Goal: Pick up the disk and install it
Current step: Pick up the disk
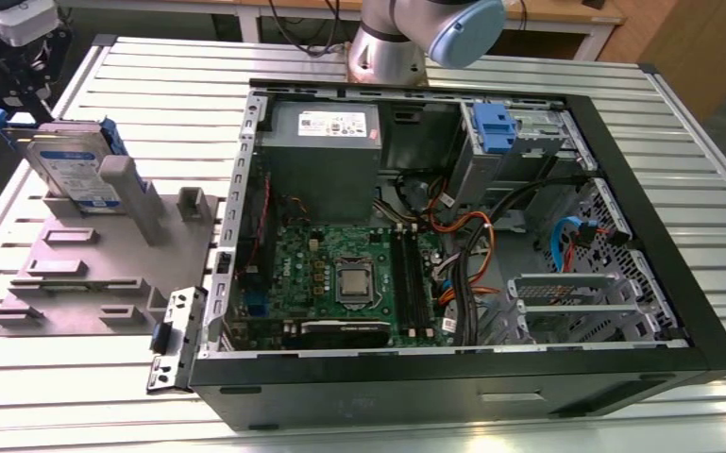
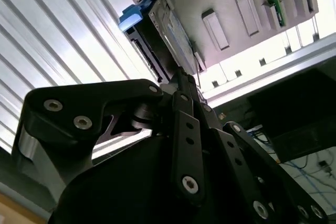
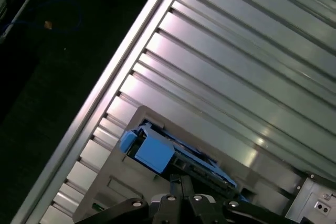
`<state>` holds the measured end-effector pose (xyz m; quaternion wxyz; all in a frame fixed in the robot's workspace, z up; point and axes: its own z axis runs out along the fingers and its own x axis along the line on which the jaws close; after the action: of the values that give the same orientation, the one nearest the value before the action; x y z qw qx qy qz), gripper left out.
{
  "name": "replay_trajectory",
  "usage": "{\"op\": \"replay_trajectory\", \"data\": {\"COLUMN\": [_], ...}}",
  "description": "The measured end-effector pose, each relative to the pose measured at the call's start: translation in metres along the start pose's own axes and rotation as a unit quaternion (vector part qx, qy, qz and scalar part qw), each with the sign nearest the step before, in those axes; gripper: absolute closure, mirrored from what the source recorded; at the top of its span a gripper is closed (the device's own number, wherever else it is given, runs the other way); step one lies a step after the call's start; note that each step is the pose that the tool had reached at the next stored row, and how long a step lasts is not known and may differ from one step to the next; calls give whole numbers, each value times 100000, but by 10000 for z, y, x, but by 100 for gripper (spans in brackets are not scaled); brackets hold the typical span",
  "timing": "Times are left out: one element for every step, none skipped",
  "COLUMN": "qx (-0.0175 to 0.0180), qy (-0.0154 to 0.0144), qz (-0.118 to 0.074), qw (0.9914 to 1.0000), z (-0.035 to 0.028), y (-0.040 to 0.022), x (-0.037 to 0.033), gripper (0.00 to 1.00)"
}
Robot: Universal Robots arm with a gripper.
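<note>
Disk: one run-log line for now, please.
disk: upright in holder, exterior view's left | pincer: close to disk | install: not done

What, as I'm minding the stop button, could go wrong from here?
1. The disk stands on edge in the grey fixture; the gripper, close by it, might knock it over.
2. Loose cables crowd the open computer case near the blue bay clip; a carried disk could snag them.

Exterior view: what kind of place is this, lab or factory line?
Probably a robotics lab bench for PC-assembly trials: an opened computer case lies on a slatted metal table, the disk stands in a grey fixture plate beside it, and the arm's base rises behind.
</note>
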<state>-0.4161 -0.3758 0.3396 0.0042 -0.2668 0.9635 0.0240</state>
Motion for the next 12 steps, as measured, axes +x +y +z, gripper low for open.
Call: {"op": "replay_trajectory", "data": {"qx": [-18,-39,-58,-76,-94,-114,-131,-154,-172,-191,-209,-228], "qy": [38,80,119,153,197,236,278,319,357,397,437,477], "qz": [-900,-1848,-2754,-3644,-4546,-5445,-6337,-7318,-8207,-9110,-9969,-10867], "qw": [99996,99983,99962,99933,99896,99851,99799,99731,99662,99583,99501,99406], "z": [1,2,2,3,4,5,5,6,7,8,8,9], "y": [0,0,0,0,0,0,0,0,0,0,0,0], "x": [0,0,0,0,0,0,0,0,0,0,0,0], "gripper": [89,89,89,89,89,89,89,89,89,89,89,89]}}
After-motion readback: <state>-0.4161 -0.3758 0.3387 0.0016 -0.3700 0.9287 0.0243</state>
